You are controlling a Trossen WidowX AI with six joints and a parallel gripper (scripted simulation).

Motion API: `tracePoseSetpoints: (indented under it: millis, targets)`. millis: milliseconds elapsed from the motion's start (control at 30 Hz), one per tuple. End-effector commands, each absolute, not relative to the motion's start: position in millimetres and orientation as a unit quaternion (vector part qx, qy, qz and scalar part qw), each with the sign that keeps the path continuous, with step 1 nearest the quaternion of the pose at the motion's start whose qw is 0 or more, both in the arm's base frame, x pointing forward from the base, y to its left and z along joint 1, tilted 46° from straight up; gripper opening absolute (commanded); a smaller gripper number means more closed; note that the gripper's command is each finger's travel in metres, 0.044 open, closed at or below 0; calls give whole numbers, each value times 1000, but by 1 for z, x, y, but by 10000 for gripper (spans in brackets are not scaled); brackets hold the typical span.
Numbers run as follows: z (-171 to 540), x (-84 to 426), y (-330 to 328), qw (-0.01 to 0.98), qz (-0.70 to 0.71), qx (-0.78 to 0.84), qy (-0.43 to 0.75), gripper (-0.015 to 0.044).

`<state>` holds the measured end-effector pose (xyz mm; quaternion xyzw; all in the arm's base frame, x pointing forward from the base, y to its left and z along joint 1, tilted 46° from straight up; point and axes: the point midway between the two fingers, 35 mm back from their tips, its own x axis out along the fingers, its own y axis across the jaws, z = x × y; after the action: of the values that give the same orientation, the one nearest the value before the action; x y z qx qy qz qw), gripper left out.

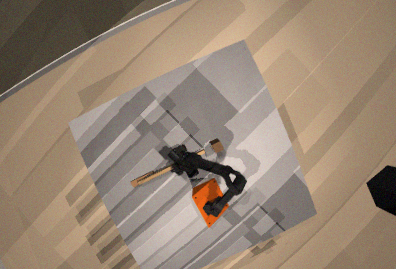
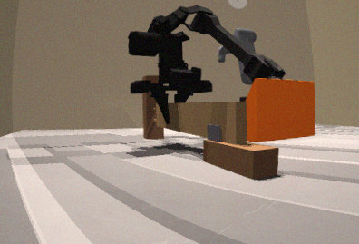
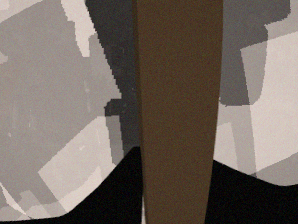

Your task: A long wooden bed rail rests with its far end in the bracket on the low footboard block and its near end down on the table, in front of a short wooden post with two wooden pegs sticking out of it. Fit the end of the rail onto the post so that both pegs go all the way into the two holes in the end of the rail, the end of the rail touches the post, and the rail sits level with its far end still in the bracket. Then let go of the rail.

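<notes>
The rail [image 2: 206, 120] hangs off the table, its near end by the post [image 2: 151, 110] and its far end at the low block [image 2: 242, 157]. The gripper [image 2: 174, 95] pinches the rail from above, near the post end. An orange box [image 2: 281, 109] stands just right, bearing the arm [image 2: 236, 46].
</notes>
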<state>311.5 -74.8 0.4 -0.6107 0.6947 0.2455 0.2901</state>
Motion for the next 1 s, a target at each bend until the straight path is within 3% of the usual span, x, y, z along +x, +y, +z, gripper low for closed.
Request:
tracePoseSetpoints:
  millis: [0,967]
  targets:
    - [4,313,-75,292,244,-614,692,0]
    - [10,311,-82,292,244,-614,692,0]
